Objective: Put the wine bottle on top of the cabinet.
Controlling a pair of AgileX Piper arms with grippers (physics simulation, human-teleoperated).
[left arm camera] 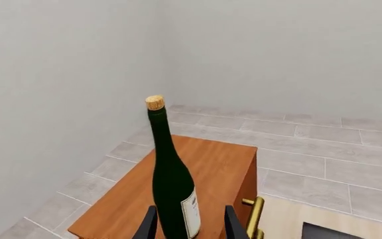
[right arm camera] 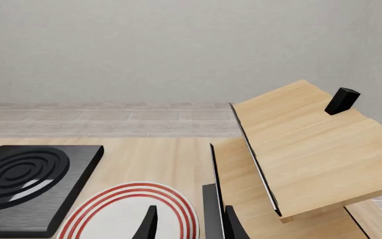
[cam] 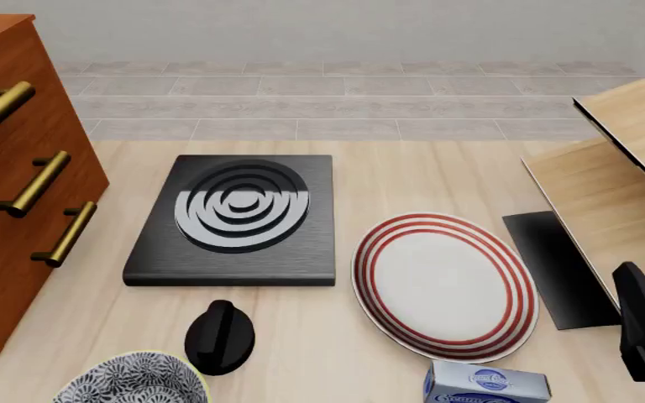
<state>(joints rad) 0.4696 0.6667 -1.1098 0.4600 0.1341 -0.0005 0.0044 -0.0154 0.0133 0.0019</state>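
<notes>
Clearly heavy, slick, breakable: bottle [left arm camera: 172,184] standing unclamped between left gripper's open fingers above cabinet [left arm camera: 198,169] (top-heavy); right gripper [right arm camera: 187,224] parted, empty.

Print on the blue carton [cam: 487,384] and wine bottle [left arm camera: 172,189] label is illegible.

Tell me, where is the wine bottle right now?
Only the left wrist view shows it: the wine bottle stands upright between the left gripper's fingers, over the cabinet's wooden top. Whether its base touches the top is hidden.
</notes>
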